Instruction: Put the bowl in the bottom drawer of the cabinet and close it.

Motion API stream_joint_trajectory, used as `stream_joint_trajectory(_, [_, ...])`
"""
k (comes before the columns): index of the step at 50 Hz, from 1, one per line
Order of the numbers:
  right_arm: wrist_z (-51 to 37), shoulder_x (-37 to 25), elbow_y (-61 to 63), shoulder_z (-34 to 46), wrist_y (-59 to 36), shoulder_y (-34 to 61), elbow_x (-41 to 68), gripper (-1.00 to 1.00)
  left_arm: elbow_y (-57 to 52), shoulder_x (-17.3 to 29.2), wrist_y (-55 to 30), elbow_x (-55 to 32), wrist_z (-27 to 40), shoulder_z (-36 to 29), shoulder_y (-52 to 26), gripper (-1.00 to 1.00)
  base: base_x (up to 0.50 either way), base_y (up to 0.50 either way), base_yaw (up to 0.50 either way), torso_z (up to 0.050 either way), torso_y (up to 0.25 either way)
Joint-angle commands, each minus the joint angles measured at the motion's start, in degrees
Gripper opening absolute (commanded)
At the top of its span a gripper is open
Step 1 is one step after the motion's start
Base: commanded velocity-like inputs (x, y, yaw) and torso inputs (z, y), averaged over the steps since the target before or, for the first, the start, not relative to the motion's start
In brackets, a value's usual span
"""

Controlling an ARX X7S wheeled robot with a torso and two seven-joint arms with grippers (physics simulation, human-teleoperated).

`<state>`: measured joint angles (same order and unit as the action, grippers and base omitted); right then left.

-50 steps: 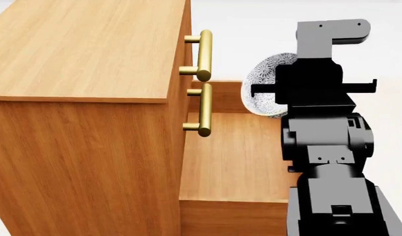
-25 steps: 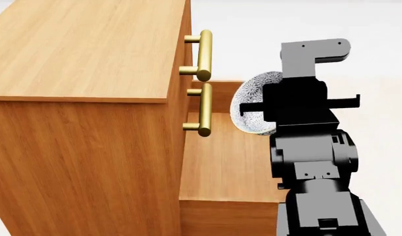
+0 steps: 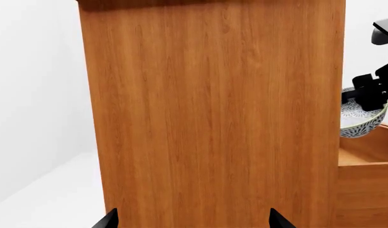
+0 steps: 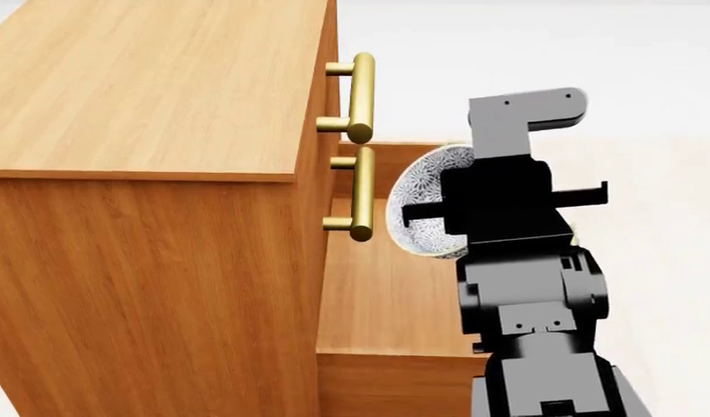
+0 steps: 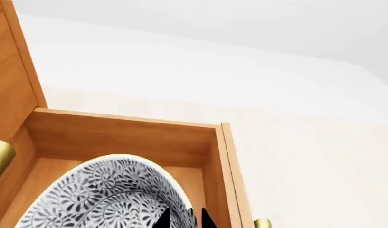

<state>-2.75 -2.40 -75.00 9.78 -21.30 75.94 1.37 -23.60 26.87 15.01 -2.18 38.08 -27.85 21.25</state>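
The patterned bowl (image 4: pixel 422 207) hangs tilted on edge over the open bottom drawer (image 4: pixel 389 295) of the cabinet (image 4: pixel 157 95). My right gripper (image 5: pixel 184 221) is shut on the bowl (image 5: pixel 105 194), its two dark fingertips pinching the rim. In the right wrist view the drawer's wooden walls (image 5: pixel 124 135) frame the bowl. In the left wrist view the bowl (image 3: pixel 358 121) shows beside the cabinet's side panel (image 3: pixel 212 114), above the drawer (image 3: pixel 364 164). My left gripper (image 3: pixel 194 221) is open and faces that panel with nothing between its fingertips.
Two brass bar handles (image 4: pixel 361 95) (image 4: pixel 361 195) of the shut upper drawers stick out just left of the bowl. The right arm (image 4: pixel 523 287) covers the drawer's right part. A brass handle end (image 5: pixel 262 223) shows outside the drawer's front wall. Pale floor surrounds the cabinet.
My right arm has carried the bowl leftward, nearer the cabinet's front and the brass handles, over the open drawer. The cabinet and drawer have not moved.
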Motion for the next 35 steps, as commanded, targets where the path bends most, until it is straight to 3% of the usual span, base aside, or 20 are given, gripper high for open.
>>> stream_joint_trajectory(1, [0.59, 0.41, 0.19, 0.38, 0.33, -0.55, -0.36, -1.00, -0.20, 0.12, -0.06, 0.00, 0.16, -0.12, 0.05, 1.00, 0.00, 0.00, 0.00, 0.000, 0.000])
stream_joint_trajectory(35, [2.50, 1.35, 1.01, 2.27, 0.30, -3.26, 1.18, -1.00, 0.02, 0.41, 0.45, -0.25, 0.50, -0.38, -0.06, 1.00, 0.00, 0.00, 0.00, 0.000, 0.001])
